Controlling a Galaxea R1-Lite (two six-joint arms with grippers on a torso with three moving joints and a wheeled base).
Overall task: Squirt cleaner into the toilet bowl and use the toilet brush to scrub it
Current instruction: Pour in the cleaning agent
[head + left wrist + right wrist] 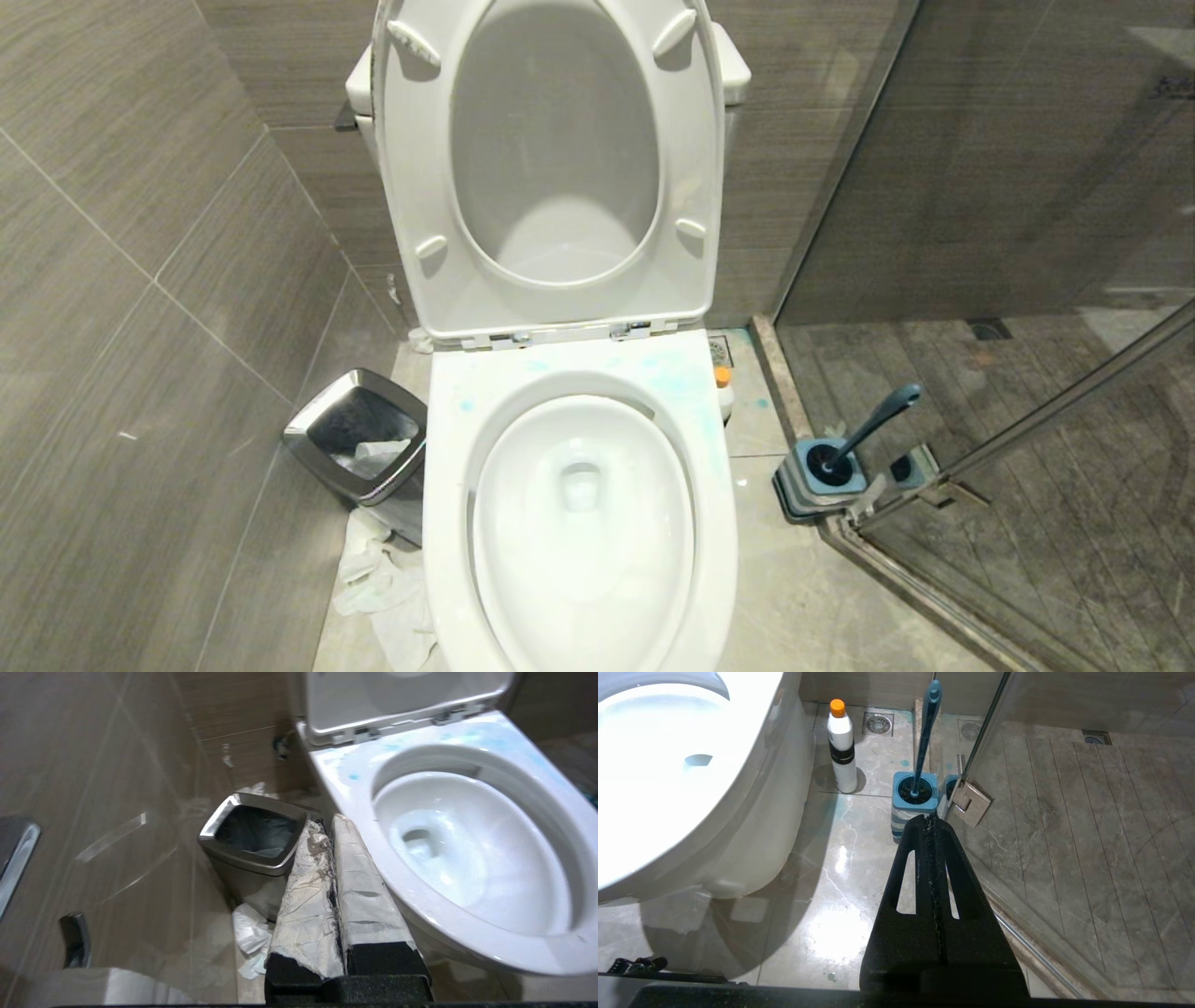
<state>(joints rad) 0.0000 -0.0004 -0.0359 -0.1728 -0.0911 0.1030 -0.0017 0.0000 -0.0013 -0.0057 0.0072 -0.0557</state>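
The white toilet bowl [446, 504] stands in the middle of the head view with its seat and lid raised. Pale blue cleaner [677, 378] is smeared over the back of the rim, and the water looks faintly tinted. The toilet brush [878, 420] stands in its blue holder [826, 471] on the floor to the right. Neither arm shows in the head view. My left gripper [327, 823], its fingers wrapped in white covering, is shut and empty between the bowl's rim [467, 933] and the bin. My right gripper [928, 819] is shut and empty, short of the holder [915, 798] with the brush [927, 728].
A steel waste bin [359, 434] with crumpled paper [383, 583] beside it sits left of the toilet. A white bottle with an orange cap [843, 746] stands on the floor by the toilet base. A glass shower door [1027, 280] with a metal hinge [971, 802] closes off the right side.
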